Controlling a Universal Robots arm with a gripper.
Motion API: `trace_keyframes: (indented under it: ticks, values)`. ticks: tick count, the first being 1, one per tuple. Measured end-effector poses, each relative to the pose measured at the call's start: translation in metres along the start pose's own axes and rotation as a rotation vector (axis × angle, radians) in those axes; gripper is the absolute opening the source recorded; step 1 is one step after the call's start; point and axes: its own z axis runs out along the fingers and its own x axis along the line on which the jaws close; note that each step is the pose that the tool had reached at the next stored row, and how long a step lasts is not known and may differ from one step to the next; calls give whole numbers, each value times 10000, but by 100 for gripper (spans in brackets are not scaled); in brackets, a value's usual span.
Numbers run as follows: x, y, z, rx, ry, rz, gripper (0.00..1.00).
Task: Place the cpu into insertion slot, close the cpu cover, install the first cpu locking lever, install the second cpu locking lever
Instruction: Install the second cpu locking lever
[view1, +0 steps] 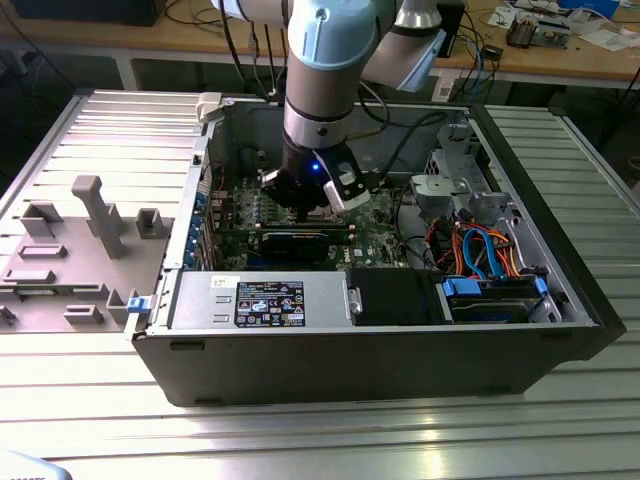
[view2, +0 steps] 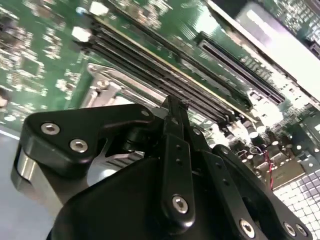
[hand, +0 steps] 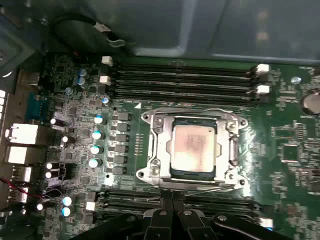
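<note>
One black two-fingered gripper (hand: 172, 204) hangs low inside the open grey computer case (view1: 350, 350), its fingers pressed together with nothing between them, tips just at the near edge of the square silver-rimmed insertion slot (hand: 192, 147) on the green motherboard (hand: 290, 125). The cpu (hand: 193, 148), a flat silvery-tan square chip, already lies seated in that slot, and the thin silvery cpu cover (hand: 161, 150) looks folded down around it as a frame. Whether either wire locking lever is latched I cannot tell, though a thin wire (hand: 195, 189) runs along the socket's near edge by the fingertips. To my eye, any push here wants to be small and straight, kept on metal and off the chip. Room is tight: long black memory slots (hand: 185, 80) flank the socket on both sides, and the case wall rises close behind.
</note>
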Motion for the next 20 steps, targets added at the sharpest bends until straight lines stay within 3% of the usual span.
trace_keyframes:
  ticks: [11, 20]
  values:
    - [217, 3, 116, -44, -3, -4, 11]
    - [228, 67, 196, -127, -7, -7, 11]
